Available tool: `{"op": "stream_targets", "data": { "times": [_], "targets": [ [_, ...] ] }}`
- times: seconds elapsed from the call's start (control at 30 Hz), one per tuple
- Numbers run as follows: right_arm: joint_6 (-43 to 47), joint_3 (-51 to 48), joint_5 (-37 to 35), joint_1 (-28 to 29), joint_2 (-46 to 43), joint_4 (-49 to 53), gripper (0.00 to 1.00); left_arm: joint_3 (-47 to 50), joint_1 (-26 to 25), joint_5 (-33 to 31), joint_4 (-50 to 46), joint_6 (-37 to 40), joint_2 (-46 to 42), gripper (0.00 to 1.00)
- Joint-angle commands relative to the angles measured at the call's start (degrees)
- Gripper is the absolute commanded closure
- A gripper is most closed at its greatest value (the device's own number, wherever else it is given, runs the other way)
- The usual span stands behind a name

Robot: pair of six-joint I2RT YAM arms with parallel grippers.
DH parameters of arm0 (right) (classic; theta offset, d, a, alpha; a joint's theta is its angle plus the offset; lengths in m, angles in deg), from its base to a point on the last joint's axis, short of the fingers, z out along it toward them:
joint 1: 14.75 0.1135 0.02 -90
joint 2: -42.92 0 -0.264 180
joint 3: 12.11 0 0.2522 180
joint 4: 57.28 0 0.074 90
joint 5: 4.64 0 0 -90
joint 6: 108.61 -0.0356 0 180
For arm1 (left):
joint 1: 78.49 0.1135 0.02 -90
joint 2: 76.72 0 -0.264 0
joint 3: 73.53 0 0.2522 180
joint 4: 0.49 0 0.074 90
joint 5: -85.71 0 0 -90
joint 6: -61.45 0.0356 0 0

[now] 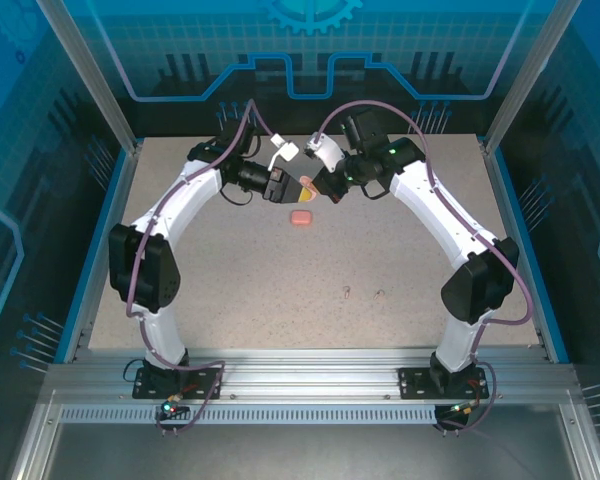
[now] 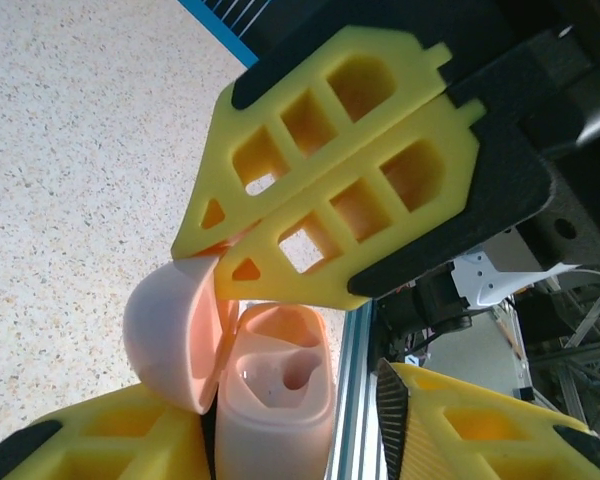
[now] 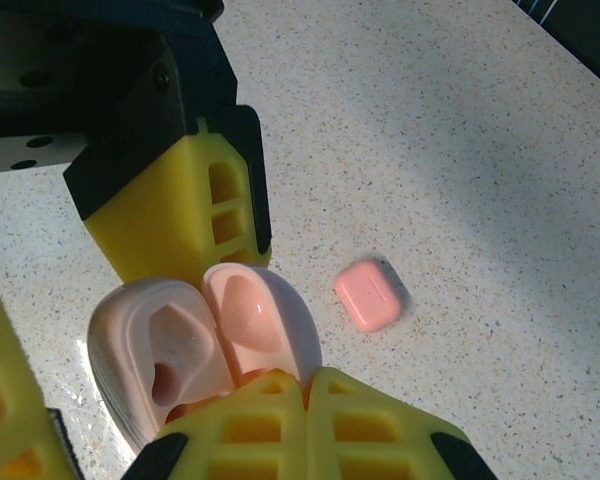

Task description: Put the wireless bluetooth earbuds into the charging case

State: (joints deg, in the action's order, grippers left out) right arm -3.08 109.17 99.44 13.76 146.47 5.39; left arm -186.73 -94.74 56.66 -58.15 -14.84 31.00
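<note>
My left hand [image 2: 283,390] sits round the open charging case [image 3: 170,350], up off the desk [image 3: 460,150]; whether it grips yet I cannot tell. My right hand [image 3: 305,375], closed, touches the lid [image 2: 170,320] at its edge. I judge this is steadying the case; next it needs a firm hold, wells clear.

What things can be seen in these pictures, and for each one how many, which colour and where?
charging case: one, salmon pink, lid open, between the left gripper's fingers and at the right gripper's fingertips
small box: one, pink, rounded rectangle, lying on the table beside the grippers
table: one, speckled beige, under both arms
aluminium frame: one, silver, near edge, carrying the arm bases
arms: two, white with black joints, meeting at the far middle
left gripper: one, yellow fingers, open around the case, one finger apart from it
right gripper: one, yellow fingers, shut, tips at the case
</note>
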Motion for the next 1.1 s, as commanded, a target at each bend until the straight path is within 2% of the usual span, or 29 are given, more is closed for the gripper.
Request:
{"op": "stream_targets", "data": {
  "times": [0.0,0.37,0.67,1.07],
  "targets": [
    [0.84,2.16,-0.31,0.7,0.53,1.02,1.0,-1.94,-0.47,2.16,-2.24,1.69,0.65,0.59],
    [0.72,2.6,-0.13,0.76,0.76,1.28,1.0,-1.97,-0.49,2.3,-1.14,1.22,0.4,0.7],
    [0.91,1.91,-0.47,0.71,0.19,1.46,1.0,-1.95,-0.38,2.32,1.61,-0.56,-0.13,0.61],
    [1.01,1.55,-0.91,0.67,0.04,1.46,1.0,-0.77,0.15,2.34,3.36,-1.56,-0.74,0.65]
  ]
}}
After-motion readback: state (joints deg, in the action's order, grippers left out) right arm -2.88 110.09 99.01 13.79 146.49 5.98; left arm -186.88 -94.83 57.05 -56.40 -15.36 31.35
